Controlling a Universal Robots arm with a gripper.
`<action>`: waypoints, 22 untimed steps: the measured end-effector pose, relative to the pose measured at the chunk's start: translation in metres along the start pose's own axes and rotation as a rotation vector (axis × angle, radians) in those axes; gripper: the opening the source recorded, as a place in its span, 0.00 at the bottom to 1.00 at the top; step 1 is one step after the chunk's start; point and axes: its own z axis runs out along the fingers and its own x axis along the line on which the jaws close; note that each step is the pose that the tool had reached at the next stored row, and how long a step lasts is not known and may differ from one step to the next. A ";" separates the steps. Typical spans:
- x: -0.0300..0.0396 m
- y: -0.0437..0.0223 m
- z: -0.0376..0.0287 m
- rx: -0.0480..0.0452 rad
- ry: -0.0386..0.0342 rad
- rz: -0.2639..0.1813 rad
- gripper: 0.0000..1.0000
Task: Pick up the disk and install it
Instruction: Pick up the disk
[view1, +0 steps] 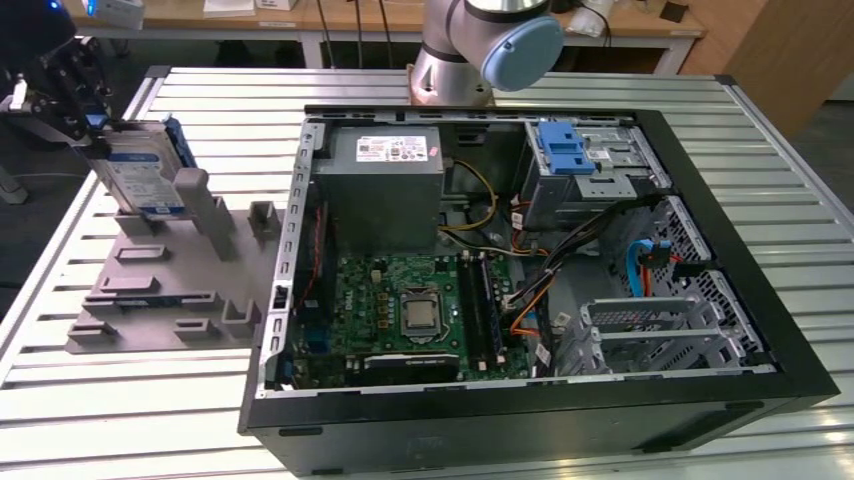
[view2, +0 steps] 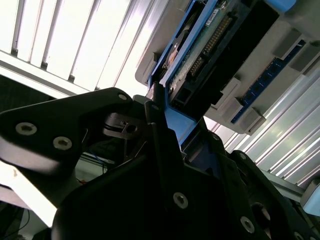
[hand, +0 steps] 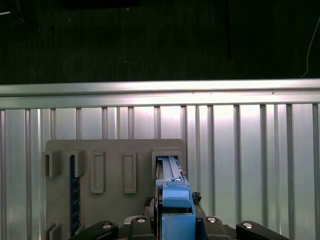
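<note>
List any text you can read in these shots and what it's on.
No text is legible.
On the disk: blue-and-white label, print too small to read.
On the grey power supply: white sticker, print too small to read.
On the motherboard: chip markings, blurred.

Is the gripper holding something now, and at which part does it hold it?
Yes: the gripper holds the disk by the upper end of its blue bracket, while the disk stands on edge at the grey holder.

light: bright, even | glare: table slats (view2: 75, 40) — washed white | foreground: dark, shadowed
</note>
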 end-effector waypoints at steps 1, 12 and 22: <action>0.0000 0.0000 0.0000 0.0000 0.0000 0.000 0.36; -0.0001 0.0000 -0.0013 0.0000 0.0000 0.000 0.36; -0.0001 0.0000 -0.0043 -0.0001 0.0000 0.000 0.36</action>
